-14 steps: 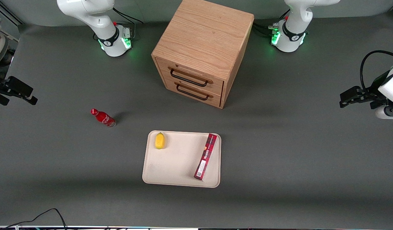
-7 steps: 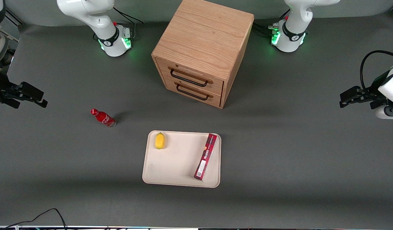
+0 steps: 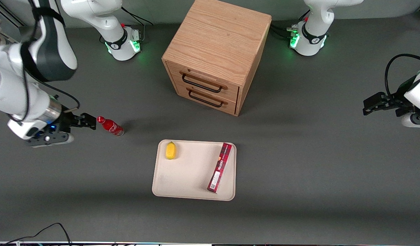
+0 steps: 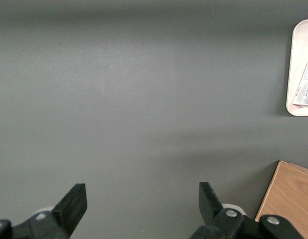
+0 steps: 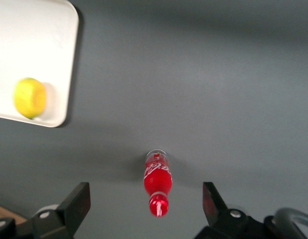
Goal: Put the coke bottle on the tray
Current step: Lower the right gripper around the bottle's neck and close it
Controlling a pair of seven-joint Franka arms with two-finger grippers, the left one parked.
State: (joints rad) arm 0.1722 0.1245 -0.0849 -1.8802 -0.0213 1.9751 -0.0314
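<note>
Grey table (image 3: 298, 164), gripper (image 3: 90, 122) now beside coke bottle (image 3: 110, 126), fingers spread, empty.

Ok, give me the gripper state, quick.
Gripper: open, holding nothing, fingers spread on either side of the coke bottle without touching it.

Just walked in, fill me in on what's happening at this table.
The working arm's hand is open and empty, poised right by the cap of the coke bottle, which stands on the table, not yet grasped. The tray sits nearer the front camera, toward the table's middle, already carrying a lemon and a long red box. A wooden drawer cabinet stands farther from the camera.
</note>
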